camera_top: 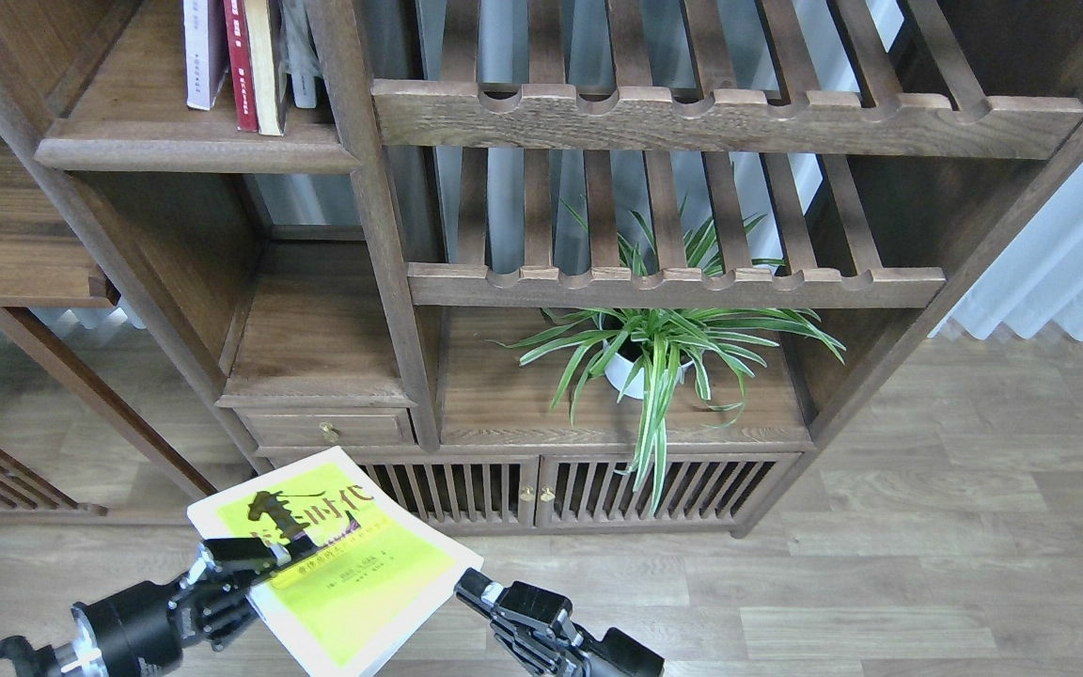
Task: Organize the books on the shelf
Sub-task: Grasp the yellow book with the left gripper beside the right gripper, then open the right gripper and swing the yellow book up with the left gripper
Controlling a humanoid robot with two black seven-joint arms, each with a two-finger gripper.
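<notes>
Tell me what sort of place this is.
Probably a home living room or study: a dark wooden shelving unit with books, a potted plant, wood-plank floor and pale curtains.

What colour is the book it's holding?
Yellow-green cover with white border and dark characters; head view.

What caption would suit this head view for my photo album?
Robot's left hand holds a yellow-green book below a wooden bookcase, right hand beside it, more books on the shelf above.

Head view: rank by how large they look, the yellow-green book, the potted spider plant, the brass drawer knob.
1. Potted spider plant
2. Yellow-green book, held by the left end effector; close to the plant in apparent size, and nearer the camera, so that order is unsure
3. Brass drawer knob
</notes>
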